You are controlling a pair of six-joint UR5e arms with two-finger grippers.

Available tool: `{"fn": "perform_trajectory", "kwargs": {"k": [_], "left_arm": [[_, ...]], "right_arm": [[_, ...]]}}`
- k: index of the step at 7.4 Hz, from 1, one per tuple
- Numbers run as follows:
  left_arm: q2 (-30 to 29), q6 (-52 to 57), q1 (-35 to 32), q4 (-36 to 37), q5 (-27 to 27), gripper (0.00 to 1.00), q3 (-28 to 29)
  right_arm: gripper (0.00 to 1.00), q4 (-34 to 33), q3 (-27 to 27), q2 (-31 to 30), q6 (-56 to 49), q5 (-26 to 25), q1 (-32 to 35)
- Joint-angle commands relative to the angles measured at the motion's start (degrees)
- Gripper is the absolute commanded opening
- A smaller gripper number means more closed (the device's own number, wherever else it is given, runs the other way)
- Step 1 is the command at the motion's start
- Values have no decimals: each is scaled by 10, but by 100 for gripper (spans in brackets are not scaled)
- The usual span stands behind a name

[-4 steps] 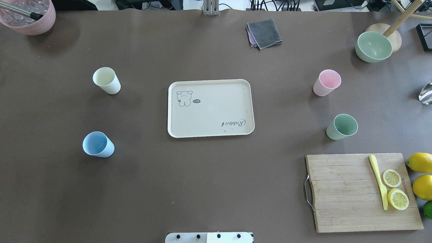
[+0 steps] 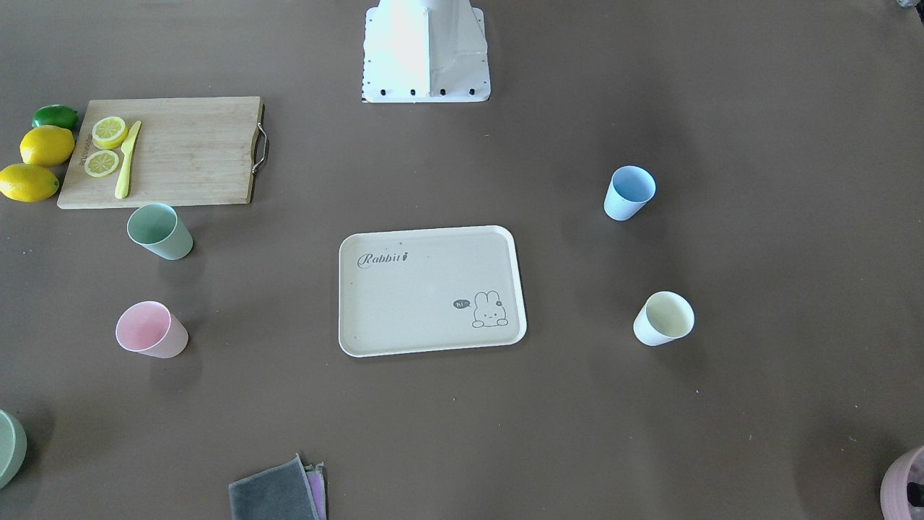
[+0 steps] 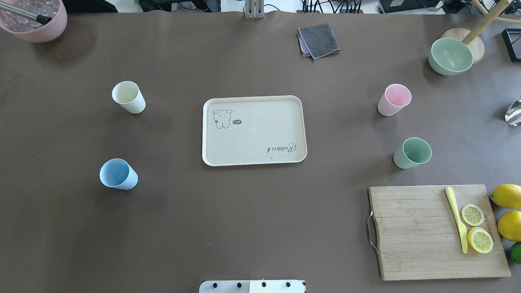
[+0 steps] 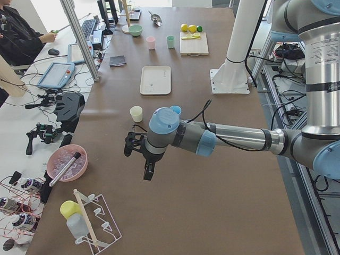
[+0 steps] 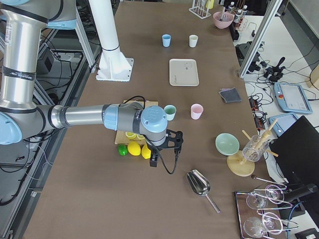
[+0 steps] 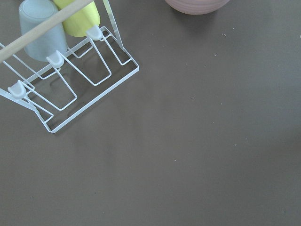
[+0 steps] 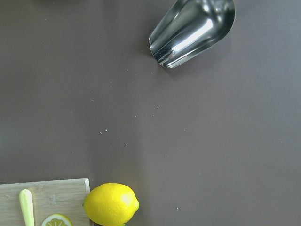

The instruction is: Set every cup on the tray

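On the worktop we counted four standing empty and apart from the one tray, the cream cup and blue cup to its left, the pink cup and green cup to its right, and the fingers of the left gripper and right gripper stood wide open.

Brown-covered table — white desk and aluminium post alongside.

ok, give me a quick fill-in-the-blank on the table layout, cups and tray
1. The cup nearest the board is the ____ one.
2. In the overhead view, the cream cup and the ____ cup stand left of the tray.
3. The knife lies on the board beside two lemon ____.
Missing words: green, blue, slices.
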Motion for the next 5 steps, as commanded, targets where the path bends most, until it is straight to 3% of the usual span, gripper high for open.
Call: {"fn": "perform_trajectory", "kwargs": {"k": [1,5], "left_arm": [[-1,0,0,-1,-1,98,0],[-2,0,0,0,-2,98,0]], "right_arm": [[100,0,1,-1,-1,0,0],[100,0,3,-1,0,0,0]]}}
